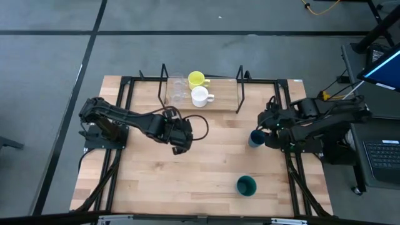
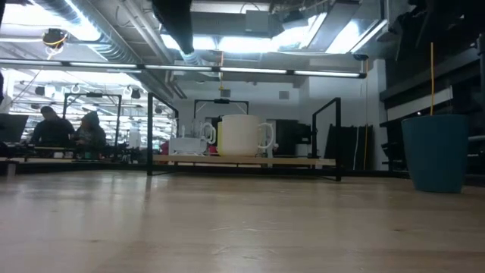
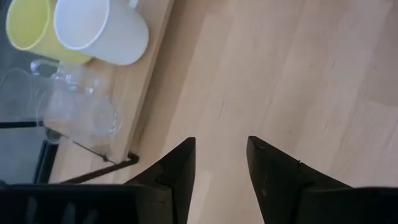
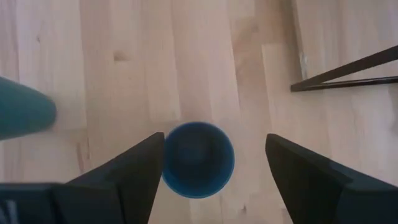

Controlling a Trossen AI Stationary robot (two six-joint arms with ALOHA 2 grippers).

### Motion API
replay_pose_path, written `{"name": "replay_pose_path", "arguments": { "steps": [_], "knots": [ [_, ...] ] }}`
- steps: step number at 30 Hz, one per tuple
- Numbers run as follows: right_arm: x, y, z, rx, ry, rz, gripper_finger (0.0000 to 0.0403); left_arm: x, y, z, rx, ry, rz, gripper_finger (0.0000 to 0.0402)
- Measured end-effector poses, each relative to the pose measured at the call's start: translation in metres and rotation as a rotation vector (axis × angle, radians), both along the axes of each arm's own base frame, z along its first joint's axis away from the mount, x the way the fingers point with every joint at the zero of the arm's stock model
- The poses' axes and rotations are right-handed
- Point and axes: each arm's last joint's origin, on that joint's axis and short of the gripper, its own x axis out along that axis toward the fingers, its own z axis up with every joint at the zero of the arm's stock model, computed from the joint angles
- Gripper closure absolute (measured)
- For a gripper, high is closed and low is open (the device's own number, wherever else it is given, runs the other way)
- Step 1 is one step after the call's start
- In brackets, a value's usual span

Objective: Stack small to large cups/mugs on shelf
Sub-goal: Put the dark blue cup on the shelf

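The shelf (image 1: 219,100) stands at the table's far middle. On its board rest two clear glass cups (image 1: 177,91) (image 3: 68,106), a yellow mug (image 1: 197,79) (image 3: 28,25) and a white mug (image 1: 200,97) (image 3: 99,28). My left gripper (image 1: 177,147) (image 3: 221,140) hovers open over bare table, nearer than the shelf, with nothing between its fingers. The dark blue cup (image 1: 255,138) (image 4: 198,158) (image 2: 436,152) stands upright on the table at the right. My right gripper (image 1: 265,134) (image 4: 214,134) is open above it, one finger on either side. The dark green cup (image 1: 246,185) (image 4: 22,115) stands near the front edge.
Black wire frames (image 1: 164,84) (image 1: 239,87) rise at the shelf's two ends. A black frame rail (image 4: 348,74) runs along the table near the right arm. Bare wood lies between the two arms and the green cup. In the low view, people sit far behind the table.
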Motion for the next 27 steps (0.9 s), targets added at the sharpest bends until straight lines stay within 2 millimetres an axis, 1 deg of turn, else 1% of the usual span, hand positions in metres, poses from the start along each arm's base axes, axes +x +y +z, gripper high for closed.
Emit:
{"name": "replay_pose_path", "arguments": {
  "steps": [2,5,8,12,15,19,20,22,25,27],
  "knots": [
    [0.001,0.0,-0.002,-0.004,0.02,0.0,0.0121,-0.009,0.003,0.003,-0.007,-0.028,0.006,0.027],
    [0.0,0.0,-0.002,-0.008,0.034,-0.001,0.0121,-0.031,0.009,-0.001,-0.019,-0.048,0.05,0.0279],
    [0.0,0.0,-0.002,-0.007,0.03,0.0,0.0121,-0.048,0.014,-0.008,-0.049,-0.181,0.077,0.0287],
    [0.002,0.0,-0.001,0.001,0.01,-0.009,0.0121,-0.059,0.017,-0.02,-0.094,-0.391,0.072,0.0291],
    [0.005,0.002,-0.002,0.036,0.004,0.008,0.0121,-0.057,0.016,-0.028,-0.125,-0.518,0.062,0.0291],
    [0.007,0.007,-0.005,0.014,0.049,0.246,0.0121,-0.051,0.014,-0.038,-0.172,-0.621,0.053,0.0291],
    [0.008,0.007,-0.006,-0.004,0.051,0.274,0.0121,-0.05,0.014,-0.041,-0.182,-0.632,0.049,0.0291],
    [0.011,0.006,-0.011,-0.027,0.069,0.261,0.0121,-0.048,0.013,-0.046,-0.193,-0.635,0.043,0.0291],
    [0.016,0.001,-0.029,-0.043,0.153,0.214,0.0121,-0.049,0.01,-0.05,-0.199,-0.643,0.034,0.0291],
    [0.017,-0.002,-0.038,-0.097,0.199,0.19,0.0121,-0.05,0.01,-0.052,-0.197,-0.637,0.032,0.0292]
  ]
}}
